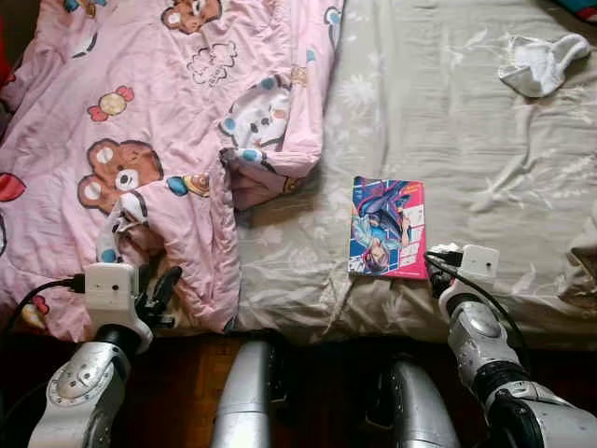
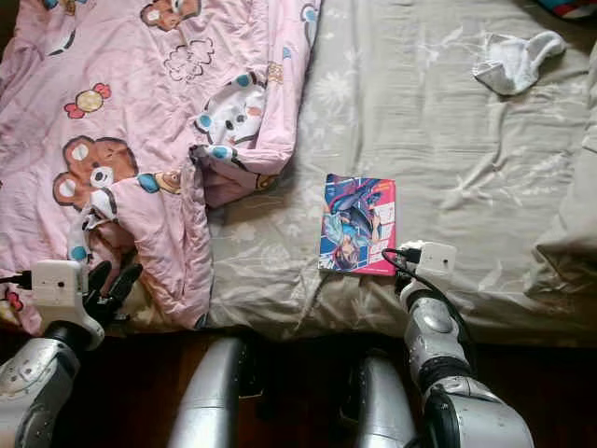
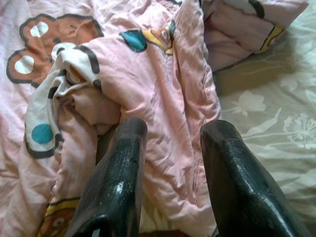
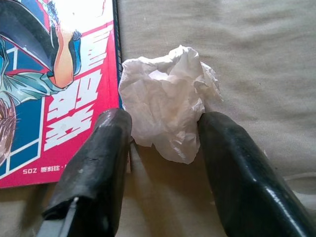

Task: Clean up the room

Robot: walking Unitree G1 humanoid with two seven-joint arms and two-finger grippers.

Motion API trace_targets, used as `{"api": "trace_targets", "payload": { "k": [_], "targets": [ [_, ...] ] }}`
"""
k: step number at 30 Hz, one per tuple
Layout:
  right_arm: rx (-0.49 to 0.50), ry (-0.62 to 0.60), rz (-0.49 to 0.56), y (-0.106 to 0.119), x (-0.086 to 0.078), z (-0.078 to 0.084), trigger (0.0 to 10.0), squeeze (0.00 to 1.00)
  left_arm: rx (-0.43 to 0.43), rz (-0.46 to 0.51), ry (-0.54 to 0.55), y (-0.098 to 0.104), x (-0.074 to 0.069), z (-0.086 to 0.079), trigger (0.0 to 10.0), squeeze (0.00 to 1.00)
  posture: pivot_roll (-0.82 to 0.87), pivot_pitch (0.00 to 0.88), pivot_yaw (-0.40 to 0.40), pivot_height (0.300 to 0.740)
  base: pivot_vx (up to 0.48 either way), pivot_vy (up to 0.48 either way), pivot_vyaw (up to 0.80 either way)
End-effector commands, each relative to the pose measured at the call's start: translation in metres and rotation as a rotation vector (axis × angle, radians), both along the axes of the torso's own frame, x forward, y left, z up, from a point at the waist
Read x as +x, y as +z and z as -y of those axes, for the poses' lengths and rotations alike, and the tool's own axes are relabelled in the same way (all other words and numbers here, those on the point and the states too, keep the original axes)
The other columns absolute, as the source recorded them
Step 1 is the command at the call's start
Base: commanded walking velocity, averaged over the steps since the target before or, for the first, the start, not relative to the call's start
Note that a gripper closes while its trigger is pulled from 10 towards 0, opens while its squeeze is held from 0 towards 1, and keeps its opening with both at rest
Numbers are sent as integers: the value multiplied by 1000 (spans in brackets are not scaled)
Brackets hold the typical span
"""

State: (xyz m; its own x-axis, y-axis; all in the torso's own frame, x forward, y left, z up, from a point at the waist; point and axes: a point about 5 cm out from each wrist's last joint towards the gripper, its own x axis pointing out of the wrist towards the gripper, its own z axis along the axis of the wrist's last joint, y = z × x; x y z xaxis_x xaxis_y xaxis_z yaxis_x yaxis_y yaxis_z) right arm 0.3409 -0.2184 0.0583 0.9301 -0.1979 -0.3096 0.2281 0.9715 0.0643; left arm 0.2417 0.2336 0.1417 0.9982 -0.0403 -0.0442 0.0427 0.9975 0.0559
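A crumpled white tissue [image 4: 168, 108] lies on the grey sheet beside a colourful comic book [image 1: 387, 229], near the bed's front edge. My right gripper [image 4: 164, 118] is open, its two fingers on either side of the tissue and close against it. A pink blanket [image 1: 140, 140] printed with bears covers the left half of the bed. My left gripper [image 1: 157, 285] is open at the blanket's front edge, and its fingertips [image 3: 131, 131] rest over a bunched fold. A white sock [image 1: 541, 63] lies at the far right of the bed.
The grey flowered sheet [image 1: 448, 121] is wrinkled, with bare room between the book and the sock. Dark wooden floor [image 1: 196, 359] runs below the bed's front edge, where my legs stand. A rumpled grey fold sits at the right edge.
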Motion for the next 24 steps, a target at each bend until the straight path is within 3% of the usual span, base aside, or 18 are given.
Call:
{"api": "trace_targets", "payload": {
  "k": [1, 24],
  "targets": [
    [10, -12, -65, -18, -12, -1, 0, 0, -2, -32, 26, -4, -9, -9, 10000, 0, 227, 539, 150, 648, 0, 0, 0],
    [6, -47, -85, -21, -16, 6, 0, 0, 9, -59, 24, -7, -11, -11, 10000, 0, 238, 534, 163, 648, 0, 0, 0]
  ]
}}
